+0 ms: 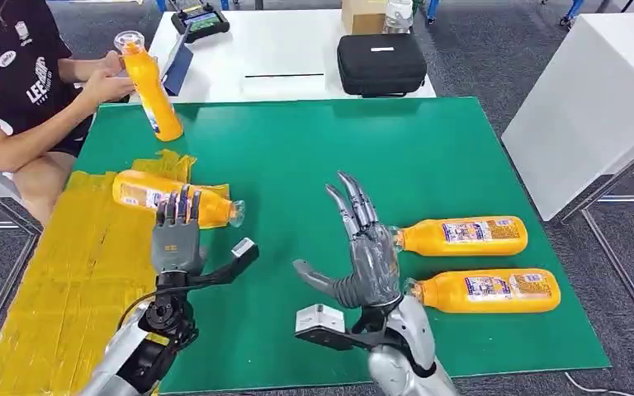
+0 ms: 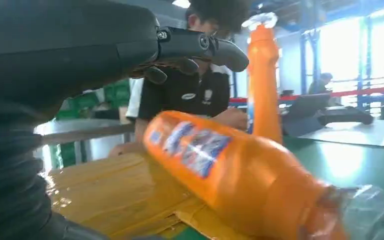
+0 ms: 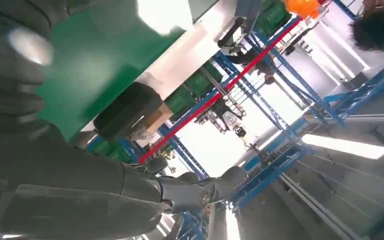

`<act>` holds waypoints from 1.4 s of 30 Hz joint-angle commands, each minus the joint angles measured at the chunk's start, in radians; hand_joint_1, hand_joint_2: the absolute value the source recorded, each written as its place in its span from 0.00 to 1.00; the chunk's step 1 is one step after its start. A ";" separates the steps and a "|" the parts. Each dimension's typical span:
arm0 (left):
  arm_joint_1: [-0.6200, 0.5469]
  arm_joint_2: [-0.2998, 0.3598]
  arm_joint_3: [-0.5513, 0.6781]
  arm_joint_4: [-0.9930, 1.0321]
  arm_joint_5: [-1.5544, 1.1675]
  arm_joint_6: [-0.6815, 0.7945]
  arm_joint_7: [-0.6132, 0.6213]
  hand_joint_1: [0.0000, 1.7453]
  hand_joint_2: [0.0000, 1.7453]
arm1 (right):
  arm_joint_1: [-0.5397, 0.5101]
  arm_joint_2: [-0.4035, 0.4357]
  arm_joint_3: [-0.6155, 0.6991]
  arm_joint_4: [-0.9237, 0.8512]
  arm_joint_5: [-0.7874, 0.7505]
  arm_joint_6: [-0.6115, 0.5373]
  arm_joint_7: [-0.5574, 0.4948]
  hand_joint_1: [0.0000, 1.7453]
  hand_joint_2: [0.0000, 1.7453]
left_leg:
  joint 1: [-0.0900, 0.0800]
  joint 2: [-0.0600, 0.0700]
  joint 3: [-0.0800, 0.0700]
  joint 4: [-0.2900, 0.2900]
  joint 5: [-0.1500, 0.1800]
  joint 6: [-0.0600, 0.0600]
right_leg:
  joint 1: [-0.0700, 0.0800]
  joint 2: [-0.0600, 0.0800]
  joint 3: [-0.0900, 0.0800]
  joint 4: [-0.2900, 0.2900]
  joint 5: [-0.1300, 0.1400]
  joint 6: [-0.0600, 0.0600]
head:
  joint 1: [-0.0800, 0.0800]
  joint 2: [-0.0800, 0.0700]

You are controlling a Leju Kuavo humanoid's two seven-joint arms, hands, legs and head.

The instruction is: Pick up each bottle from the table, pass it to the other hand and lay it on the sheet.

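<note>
One orange bottle (image 1: 144,194) lies on its side at the far edge of the yellow sheet (image 1: 66,272), its clear cap toward the green table (image 1: 314,157). My left hand (image 1: 176,235) stands just in front of that bottle, fingers straight and apart, holding nothing. The left wrist view has the same bottle (image 2: 220,170) lying under the outstretched fingers (image 2: 200,47). My right hand (image 1: 361,252) is raised mid-table, fingers spread and empty. Two more orange bottles (image 1: 462,236) (image 1: 487,290) lie just to its right. In front of a person at the far left, another bottle (image 1: 150,87) stands upright.
A black case (image 1: 380,62) sits on a white table (image 1: 281,49) behind the green one. Another white table (image 1: 586,107) stands at the right. The seated person's arm (image 1: 41,132) reaches over the far left corner.
</note>
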 commanded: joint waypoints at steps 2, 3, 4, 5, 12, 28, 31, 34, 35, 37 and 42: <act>-0.010 -0.034 0.071 0.041 -0.002 0.001 -0.005 0.00 1.00 | -0.021 -0.024 -0.011 0.027 0.000 -0.005 -0.003 0.00 1.00 | 0.001 0.001 0.006 0.000 -0.002 -0.002 | 0.001 0.002 0.006 -0.001 -0.002 -0.002 | 0.000 0.000; -0.006 -0.043 0.088 0.035 -0.002 0.010 -0.019 0.00 1.00 | -0.020 -0.022 -0.014 0.025 0.013 -0.006 0.003 0.00 1.00 | 0.001 0.001 0.009 -0.001 -0.003 -0.003 | 0.001 0.002 0.009 -0.001 -0.003 -0.002 | 0.000 0.000; -0.001 -0.054 0.109 0.029 0.006 0.027 -0.045 0.00 1.00 | -0.019 -0.022 -0.019 0.023 0.028 -0.008 0.010 0.00 1.00 | 0.001 0.001 0.003 0.000 -0.001 -0.001 | 0.001 0.001 0.003 -0.001 -0.001 -0.001 | 0.000 0.000; 0.005 -0.068 0.142 0.018 0.012 0.056 -0.086 0.00 1.00 | -0.016 -0.026 -0.033 0.014 0.061 -0.012 0.026 0.00 1.00 | 0.001 0.001 0.006 0.000 -0.002 -0.002 | 0.001 0.002 0.006 -0.001 -0.002 -0.001 | 0.000 0.000; 0.143 -0.138 0.188 -0.323 0.531 0.119 -0.606 0.00 1.00 | 0.033 -0.128 -0.184 -0.077 0.311 0.035 0.146 0.00 1.00 | 0.000 -0.002 0.002 0.000 -0.001 -0.001 | 0.000 -0.001 0.003 -0.001 -0.002 0.000 | 0.000 0.000; 0.234 -0.085 0.123 -0.512 0.958 -0.018 -0.813 0.00 1.00 | -0.027 -0.438 -0.423 0.061 0.494 0.421 0.146 0.00 1.00 | -0.002 -0.001 0.004 0.000 -0.003 0.001 | -0.002 0.001 0.006 -0.002 0.000 0.001 | 0.000 0.000; 0.233 -0.090 0.123 -0.507 0.980 -0.017 -0.818 0.00 1.00 | -0.074 -0.450 -0.455 0.152 0.603 0.370 0.211 0.00 1.00 | -0.002 0.000 0.010 -0.001 -0.005 -0.001 | -0.002 0.003 0.011 -0.002 -0.002 0.000 | 0.000 0.000; 0.222 -0.087 0.125 -0.485 1.012 -0.030 -0.820 0.00 1.00 | -0.096 -0.459 -0.472 0.211 0.650 0.347 0.225 0.00 1.00 | -0.002 -0.002 0.003 0.000 -0.002 0.002 | -0.002 0.000 0.004 -0.002 0.001 0.002 | -0.001 0.000; 0.222 -0.087 0.125 -0.485 1.012 -0.030 -0.820 0.00 1.00 | -0.096 -0.459 -0.472 0.211 0.650 0.347 0.225 0.00 1.00 | -0.001 -0.001 0.006 0.000 -0.003 0.001 | -0.001 0.001 0.008 -0.003 0.000 0.001 | 0.000 0.000; 0.221 -0.088 0.125 -0.484 1.039 -0.050 -0.822 0.00 1.00 | -0.095 -0.457 -0.473 0.213 0.656 0.347 0.229 0.00 1.00 | -0.002 0.000 0.006 0.000 -0.003 0.001 | -0.002 0.002 0.008 -0.003 0.000 0.001 | 0.000 0.000; 0.190 -0.083 0.163 -0.428 1.403 -0.330 -0.826 0.00 1.00 | -0.115 -0.475 -0.506 0.285 0.644 0.328 0.224 0.00 1.00 | -0.002 -0.002 0.004 0.000 -0.001 0.001 | -0.002 0.000 0.005 -0.002 0.001 0.001 | 0.000 0.000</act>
